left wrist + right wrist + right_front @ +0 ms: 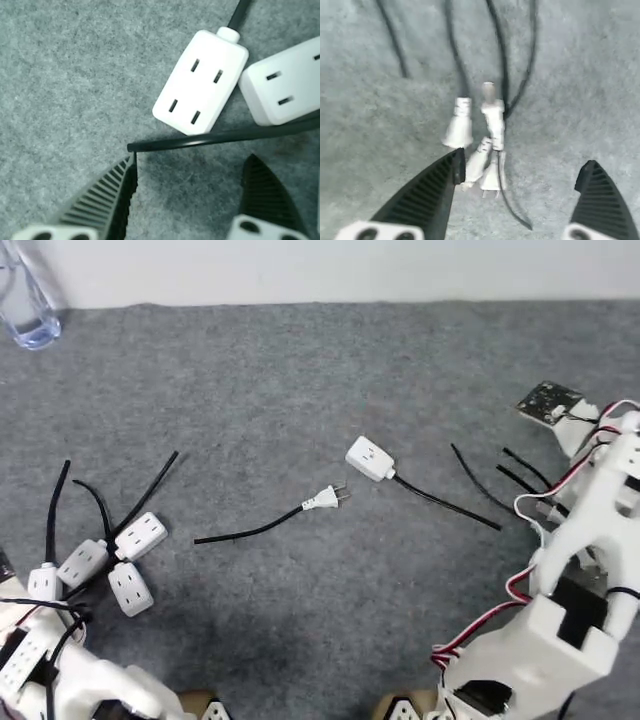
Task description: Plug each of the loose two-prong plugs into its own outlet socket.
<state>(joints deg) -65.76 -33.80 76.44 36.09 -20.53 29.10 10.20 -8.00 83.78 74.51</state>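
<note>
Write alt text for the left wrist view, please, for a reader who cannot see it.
The left gripper hangs open over a grey mat, with a black cord lying across just ahead of it. Beyond the cord lie two white outlet sockets side by side, with no plug in any visible slot.

The high view looks steeply down on the grey desk [300, 370] from a fixed spot above the arms' side. It is far enough off to take in the whole working area, with the left arm [40, 670] at the lower left of the frame and the right arm [570, 610] at the lower right. The left wrist view looks between its own spread fingers [107, 200], very close onto the sockets [200, 82] that the high view shows clustered at lower left. The right wrist view, a little farther off, looks between its spread fingers [427, 192] onto bunched plugs [480, 135] and black cords [455, 50], whose ends the high view shows beside the right arm.
</note>
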